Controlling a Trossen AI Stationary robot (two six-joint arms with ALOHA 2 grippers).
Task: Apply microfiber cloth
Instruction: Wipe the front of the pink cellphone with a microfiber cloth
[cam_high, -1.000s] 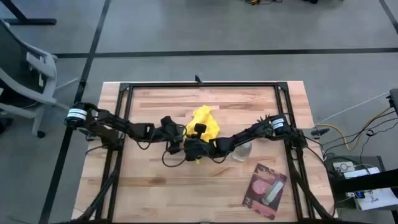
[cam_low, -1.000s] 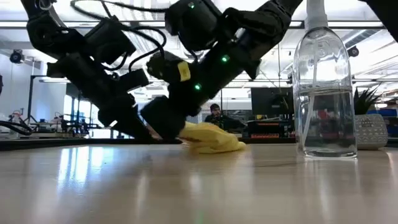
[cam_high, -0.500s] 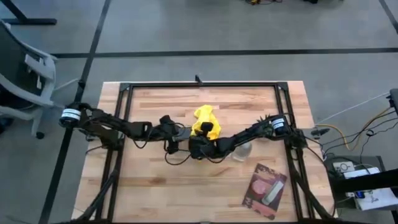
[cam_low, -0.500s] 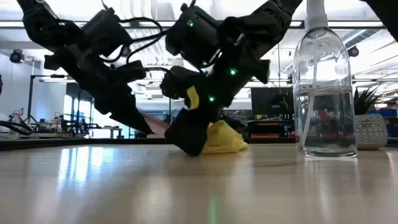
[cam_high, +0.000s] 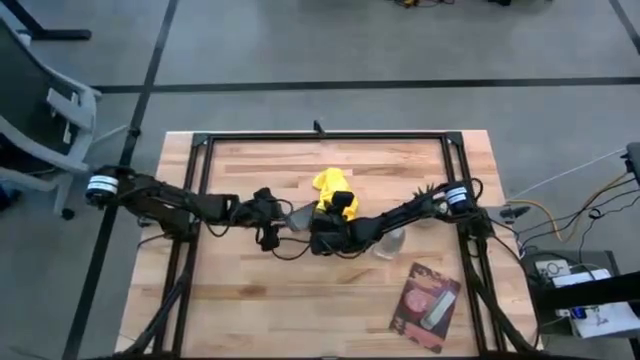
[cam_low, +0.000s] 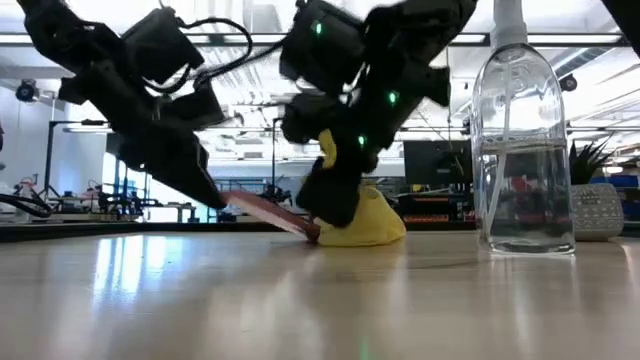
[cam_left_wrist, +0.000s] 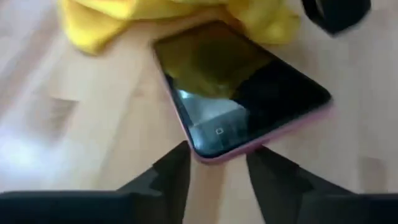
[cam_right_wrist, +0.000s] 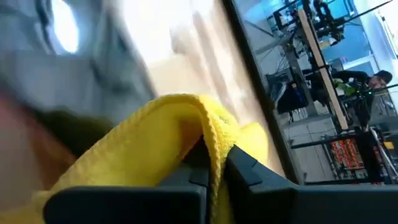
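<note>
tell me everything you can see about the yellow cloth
The microfiber cloth is bright yellow, soft and wrinkled, bunched into a heap near the middle of the wooden table. The right gripper is shut on a fold of it, lifting that part while the rest lies on the table. It rests against the far end of a pink-edged phone, which the left gripper holds.

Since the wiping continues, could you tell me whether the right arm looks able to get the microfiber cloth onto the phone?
Probably yes: the right gripper pinches the microfiber cloth beside the phone, whose screen lies uncovered.
</note>
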